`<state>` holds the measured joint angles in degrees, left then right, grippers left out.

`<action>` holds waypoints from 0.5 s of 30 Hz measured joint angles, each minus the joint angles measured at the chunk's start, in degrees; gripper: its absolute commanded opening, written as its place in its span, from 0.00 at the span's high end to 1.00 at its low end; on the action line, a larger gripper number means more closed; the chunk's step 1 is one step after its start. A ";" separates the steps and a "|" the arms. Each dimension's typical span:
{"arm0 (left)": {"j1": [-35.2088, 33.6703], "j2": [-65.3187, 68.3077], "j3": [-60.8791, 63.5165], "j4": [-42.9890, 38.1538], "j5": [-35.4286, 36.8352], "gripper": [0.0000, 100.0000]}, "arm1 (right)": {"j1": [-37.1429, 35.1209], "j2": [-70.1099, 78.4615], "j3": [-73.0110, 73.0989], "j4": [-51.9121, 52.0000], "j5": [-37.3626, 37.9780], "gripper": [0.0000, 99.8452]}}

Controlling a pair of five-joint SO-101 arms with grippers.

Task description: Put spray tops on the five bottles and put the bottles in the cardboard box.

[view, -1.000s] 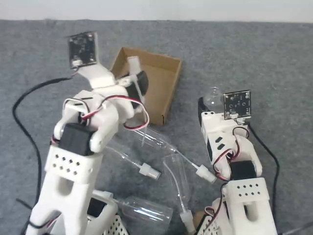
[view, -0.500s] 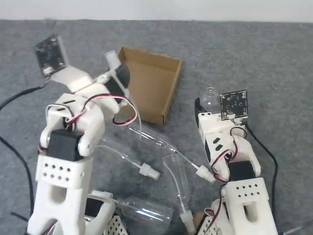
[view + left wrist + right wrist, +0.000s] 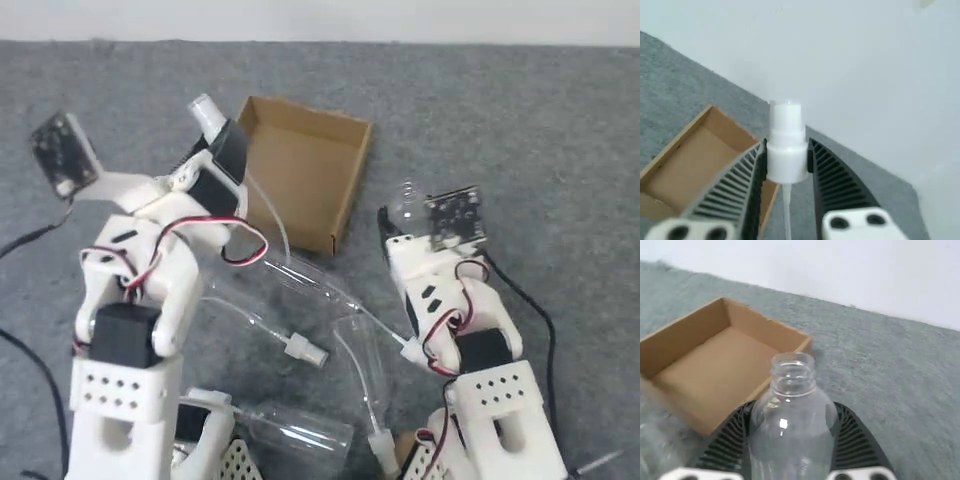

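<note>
high view: left hand (image 3: 212, 128) pinching spray top (image 3: 204, 110), swung left off cardboard box (image 3: 352, 190); right hand (image 3: 404, 216) clamped on clear bottle (image 3: 408, 196), edged leftward.
left wrist view: top upright between jaws.
right wrist view: bottle neck open, box beyond.
likely lining up for capping.

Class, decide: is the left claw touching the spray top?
Touching. The left wrist view shows the left claw shut on the spray top, its ribbed fingers pressed against both sides, no gap.
</note>
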<state>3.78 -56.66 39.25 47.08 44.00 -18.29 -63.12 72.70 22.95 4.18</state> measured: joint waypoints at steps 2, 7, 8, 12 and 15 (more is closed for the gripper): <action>0.00 -1.93 2.37 -2.46 1.32 0.99 | -0.97 0.00 0.00 0.88 0.97 0.99; 0.00 -7.21 6.86 -5.80 6.24 0.99 | -1.32 0.00 0.00 1.41 1.58 0.99; 0.00 -8.44 7.38 -5.80 6.95 0.99 | -1.58 0.00 0.00 1.41 1.58 0.99; 0.00 -12.48 9.49 -5.80 11.16 0.99 | -4.40 0.00 0.00 1.41 1.67 0.99; 0.00 -14.77 10.64 -5.80 13.63 0.99 | -6.24 -0.09 1.49 1.41 1.76 0.99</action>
<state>3.78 -71.43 49.89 41.27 57.63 -24.53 -63.21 74.20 24.35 5.93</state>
